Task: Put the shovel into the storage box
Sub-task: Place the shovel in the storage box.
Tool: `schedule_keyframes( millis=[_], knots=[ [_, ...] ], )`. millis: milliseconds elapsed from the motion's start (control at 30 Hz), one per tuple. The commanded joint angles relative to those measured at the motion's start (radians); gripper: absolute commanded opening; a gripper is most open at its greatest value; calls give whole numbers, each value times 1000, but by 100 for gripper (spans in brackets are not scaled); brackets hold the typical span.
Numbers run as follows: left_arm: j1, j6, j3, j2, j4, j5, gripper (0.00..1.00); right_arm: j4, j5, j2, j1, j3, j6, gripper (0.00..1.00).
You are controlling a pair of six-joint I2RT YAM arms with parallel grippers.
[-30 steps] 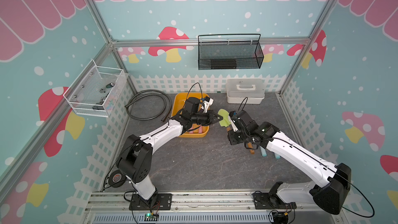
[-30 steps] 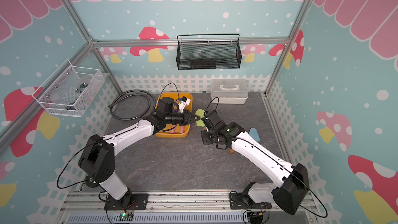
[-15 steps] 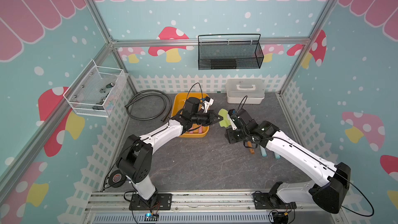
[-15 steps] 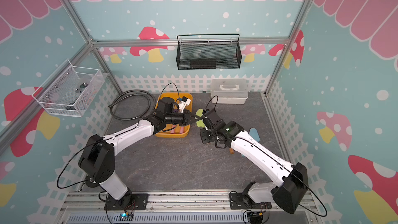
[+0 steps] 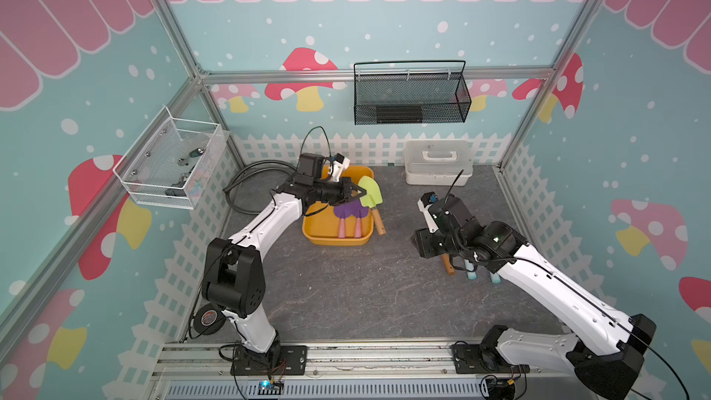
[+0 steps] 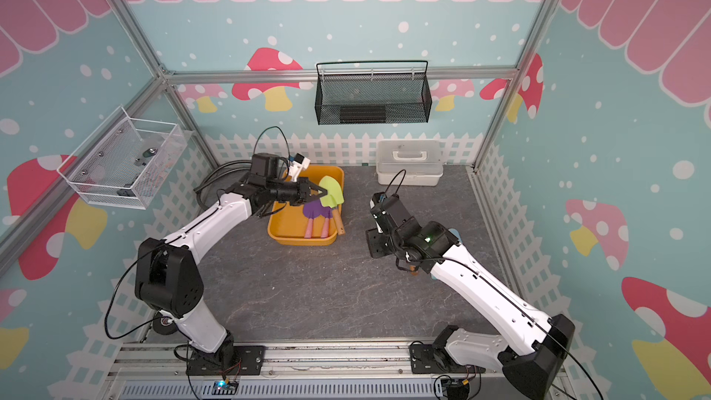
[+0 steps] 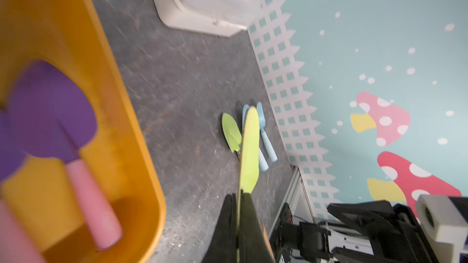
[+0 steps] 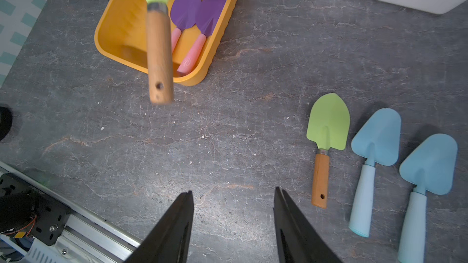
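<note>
- Top views: I'm seeing the left gripper [image 5: 356, 196] clamping the green blade of the shovel [image 5: 371, 197]. The shovel is hanging over the box [image 5: 334, 242] rim nearest the right arm, not lying inside.
- Left wrist: the jaws are pinching the blade edge-on, and the box is sitting alongside with two purple shovels [image 7: 50, 112] in it.
- Right wrist: the right gripper [image 8: 233, 193] is standing parted and empty over the table [image 8: 228, 122] — well apart from the shovel.

Box [image 5: 331, 241] on floor, left of centre. Pair of shovels [image 5: 358, 223] inside it, side by side. Lifted shovel [image 5: 371, 196] over box's right rim. Case [image 5: 436, 163] behind and right, against back fence. Three shovels [image 8: 377, 137] on floor right of box. Hose [image 5: 227, 188] left of box, behind.
</note>
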Motion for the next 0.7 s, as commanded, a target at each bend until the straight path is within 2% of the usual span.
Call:
schedule_keyframes(
  millis=[0,100,233,433,567,667],
  knots=[
    [67,237,153,86,-311,48,0,-46,42,-4,5,-5,-17,54],
    [102,345,320,196,-498,25,0,-46,40,-6,5,-28,-17,54],
    [104,458,592,364,-754,-131,0,-44,45,-24,5,-49,-12,54],
    [107,523,880,544,-944,-320,0,-44,36,-59,4,-96,-1,54],
    [114,544,946,586,-967,-392,0,-44,24,-76,4,-121,8,54],
    [131,552,971,606,-965,-403,0,-41,13,-78,3,-132,15,54]
  ],
)
